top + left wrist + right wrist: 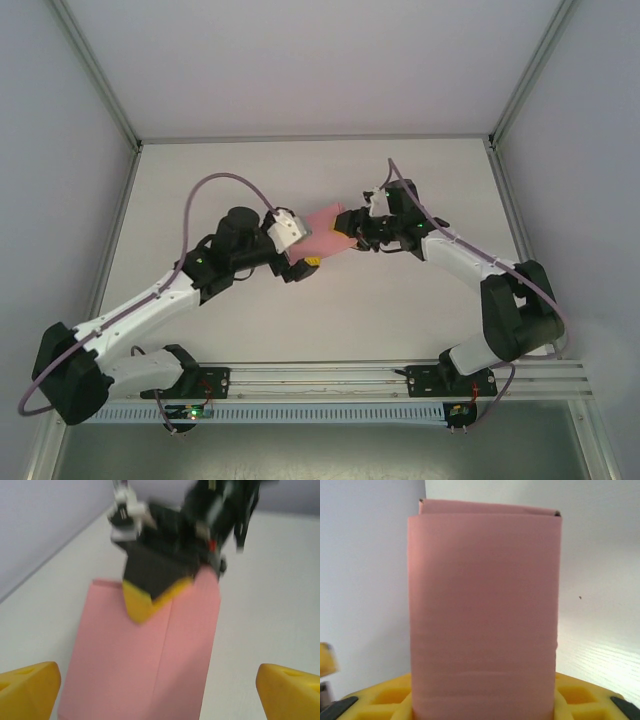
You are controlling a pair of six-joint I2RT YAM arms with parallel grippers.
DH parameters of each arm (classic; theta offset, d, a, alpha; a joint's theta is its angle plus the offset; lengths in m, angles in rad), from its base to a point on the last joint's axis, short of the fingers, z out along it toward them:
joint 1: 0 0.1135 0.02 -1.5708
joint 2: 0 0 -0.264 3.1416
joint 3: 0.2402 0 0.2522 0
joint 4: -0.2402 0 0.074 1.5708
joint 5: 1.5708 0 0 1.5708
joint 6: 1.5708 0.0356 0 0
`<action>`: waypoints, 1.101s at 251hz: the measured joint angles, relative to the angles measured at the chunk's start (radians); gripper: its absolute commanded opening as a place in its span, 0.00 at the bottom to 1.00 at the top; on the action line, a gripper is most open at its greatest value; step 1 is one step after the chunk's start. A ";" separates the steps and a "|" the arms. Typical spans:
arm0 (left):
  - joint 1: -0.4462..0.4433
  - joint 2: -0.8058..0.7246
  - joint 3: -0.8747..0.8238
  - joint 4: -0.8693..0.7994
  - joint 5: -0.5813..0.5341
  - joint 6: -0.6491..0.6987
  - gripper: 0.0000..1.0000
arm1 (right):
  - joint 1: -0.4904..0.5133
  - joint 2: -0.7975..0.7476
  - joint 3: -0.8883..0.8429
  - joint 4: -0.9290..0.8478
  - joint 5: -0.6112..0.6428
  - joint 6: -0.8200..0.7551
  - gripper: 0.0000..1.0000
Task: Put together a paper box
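White table [300, 325] between grey walls [60, 150]

Paper box [482, 615]: thin pink card, matt and smooth, with soft fold creases and faint ripples across its face. Fingers [30, 687]: yellow moulded plastic with a dull, slightly waxy finish. Table [300, 310]: white matt top with a fine grain; along the table's near edge a ribbed bare-metal rail [400, 375], and above the table arm shells [455, 255] of smooth white and black plastic with a slight sheen.
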 measured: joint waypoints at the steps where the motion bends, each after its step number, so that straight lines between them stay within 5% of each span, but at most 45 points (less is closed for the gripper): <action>1: -0.001 0.002 0.000 -0.001 -0.002 0.004 1.00 | -0.002 -0.001 0.000 -0.002 0.000 0.002 0.36; 77: -0.141 0.146 0.002 0.027 -0.234 0.270 1.00 | -0.064 -0.023 0.037 -0.122 -0.024 0.195 0.35; 140: -0.158 0.240 0.010 0.161 -0.450 0.399 0.93 | -0.071 -0.028 0.037 -0.135 -0.072 0.343 0.33; 201: -0.161 0.258 0.014 0.214 -0.549 0.448 0.52 | -0.080 -0.064 0.037 -0.094 -0.074 0.447 0.34; 276: -0.161 0.258 0.008 0.234 -0.534 0.455 0.24 | -0.084 -0.068 0.035 -0.087 -0.074 0.476 0.42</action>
